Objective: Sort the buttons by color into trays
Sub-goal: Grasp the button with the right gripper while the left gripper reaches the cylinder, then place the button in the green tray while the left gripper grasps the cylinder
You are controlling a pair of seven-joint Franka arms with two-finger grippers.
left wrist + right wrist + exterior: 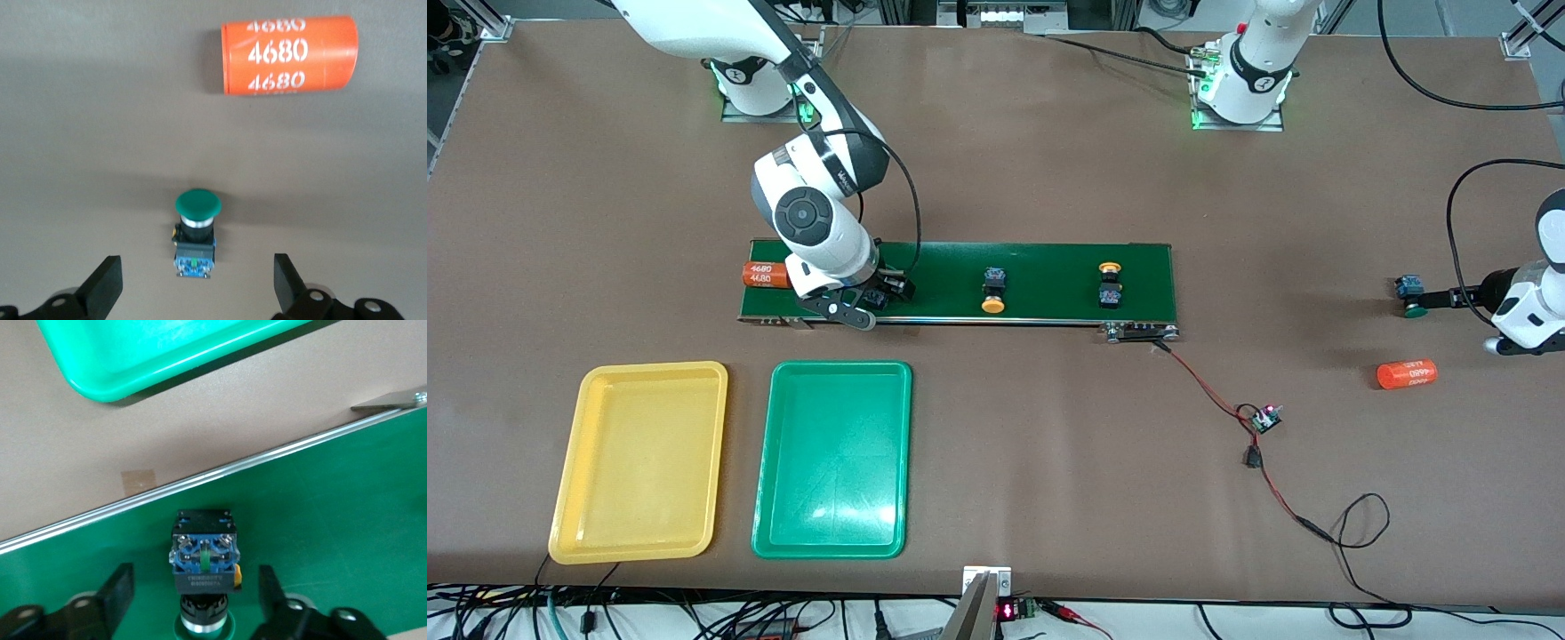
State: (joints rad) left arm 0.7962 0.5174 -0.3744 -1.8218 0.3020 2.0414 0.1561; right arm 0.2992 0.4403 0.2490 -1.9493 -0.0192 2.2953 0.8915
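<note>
On the smooth green belt (1040,276), blocky round-capped button (203,563), glossy rounded trays (831,462).

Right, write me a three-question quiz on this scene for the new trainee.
1. True or false: a button already lies in the green tray.
2. How many yellow-capped buttons are on the conveyor belt? A) one B) two C) three
3. Fill in the blank: the left hand, open, is above a button on the table whose cap is ____.

Key: 1 false; 2 B; 3 green.
</note>
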